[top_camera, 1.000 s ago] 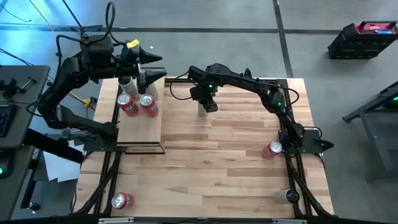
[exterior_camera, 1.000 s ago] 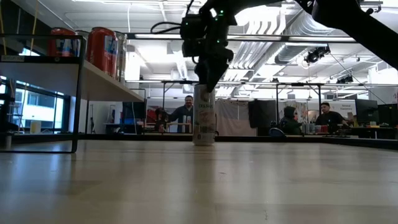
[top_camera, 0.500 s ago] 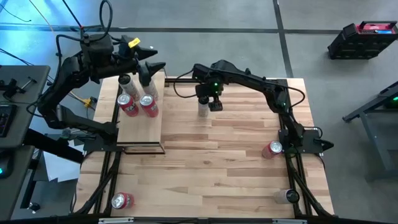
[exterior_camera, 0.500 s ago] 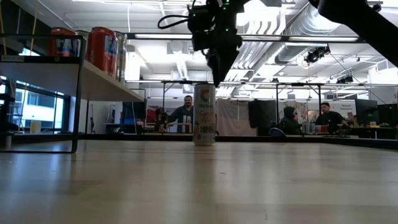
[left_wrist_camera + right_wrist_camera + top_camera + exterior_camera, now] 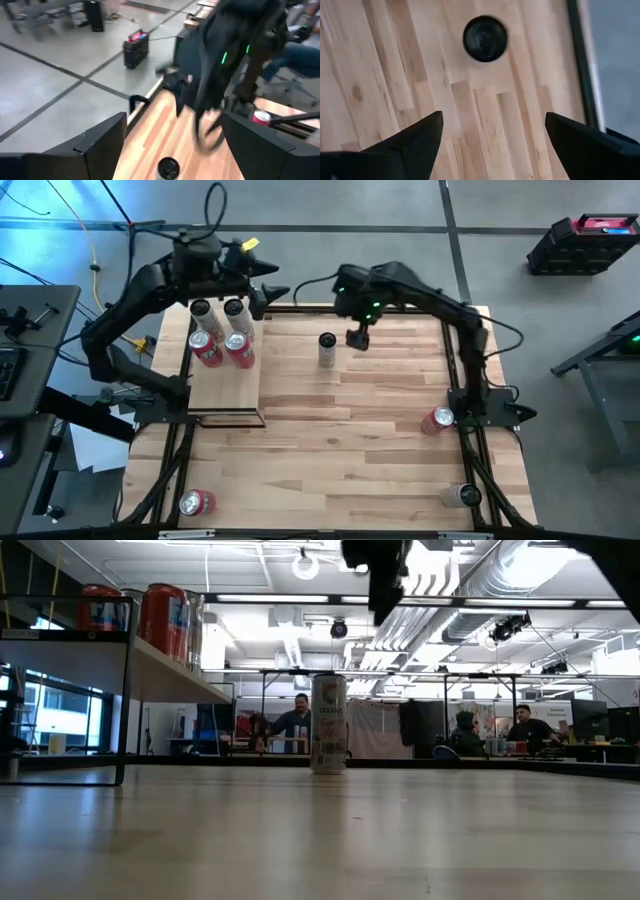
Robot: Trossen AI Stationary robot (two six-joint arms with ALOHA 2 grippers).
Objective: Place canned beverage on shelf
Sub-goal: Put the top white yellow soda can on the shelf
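Plank-striped wooden tabletop fills the high view, with grey floor around it. At its left rear stands the shelf, a narrow pale board in a thin black frame; four cans sit on its far end: two red cans with silver tops in front and two white cans with dark tops behind them. A white slim can stands upright on the table, well apart from the shelf and touched by nothing. The right gripper hangs above the table just beside this can, fingers spread wide and empty. The left gripper hovers past the shelf's far end, fingers apart, holding nothing. More cans rest near the table's right edge and front corners.
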